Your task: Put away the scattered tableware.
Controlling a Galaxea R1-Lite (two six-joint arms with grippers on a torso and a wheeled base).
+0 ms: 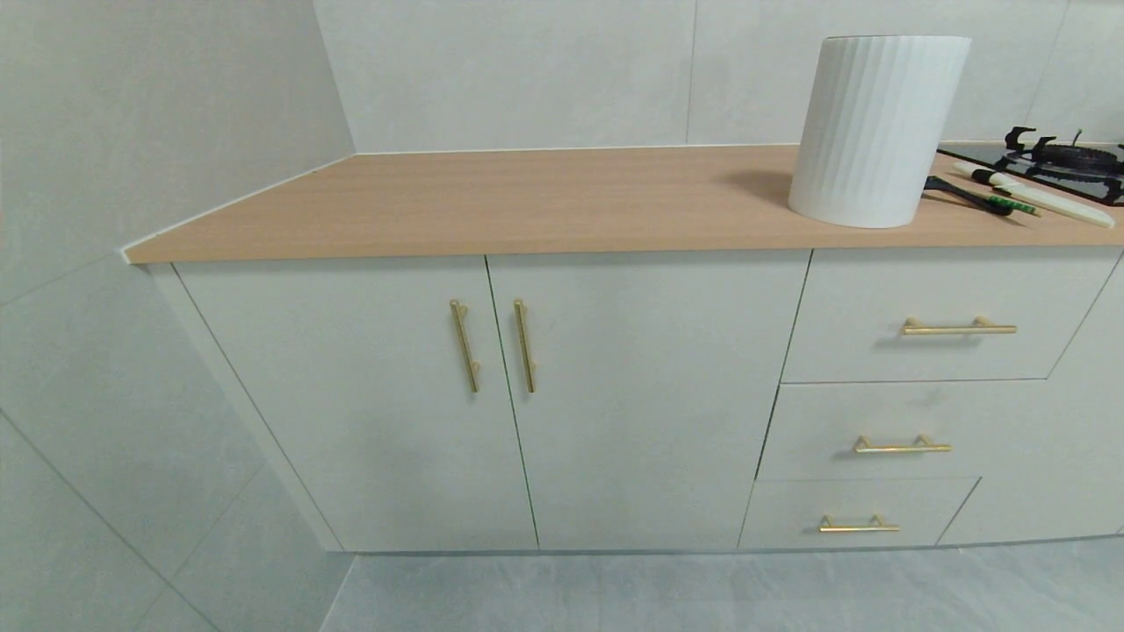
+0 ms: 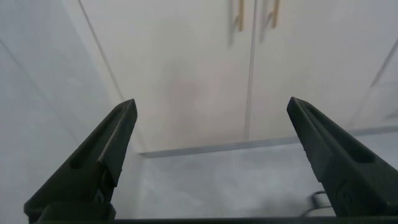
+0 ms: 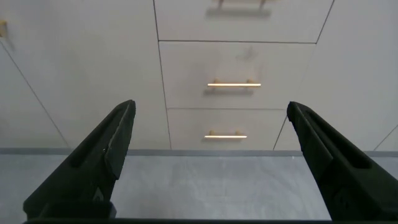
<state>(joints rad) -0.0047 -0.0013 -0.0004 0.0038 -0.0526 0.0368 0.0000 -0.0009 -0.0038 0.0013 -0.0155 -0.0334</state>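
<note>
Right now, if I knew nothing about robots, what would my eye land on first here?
Most likely the tall white ribbed container standing on the wooden counter, toward its right end. To its right, a few utensils lie loose beside a black stove. Lower down, brass handles gleam on pale cabinet fronts, with the left gripper and right gripper open before them.

**Tan grain, pale fronts, brass glints**

The bench (image 1: 527, 202) is showing tan wood grain. The ribbed holder (image 1: 874, 132) is showing plain white. One utensil (image 1: 961, 193) is showing black, and another utensil (image 1: 1058, 204) cream. The cabinet fronts (image 1: 351, 395) are showing pale grey-white, with the handles (image 1: 958, 328) glinting brass-gold. The floor (image 1: 702, 588) is showing light grey. The left gripper (image 2: 211, 115) and the right gripper (image 3: 211, 115) are showing dark grey-black.
</note>
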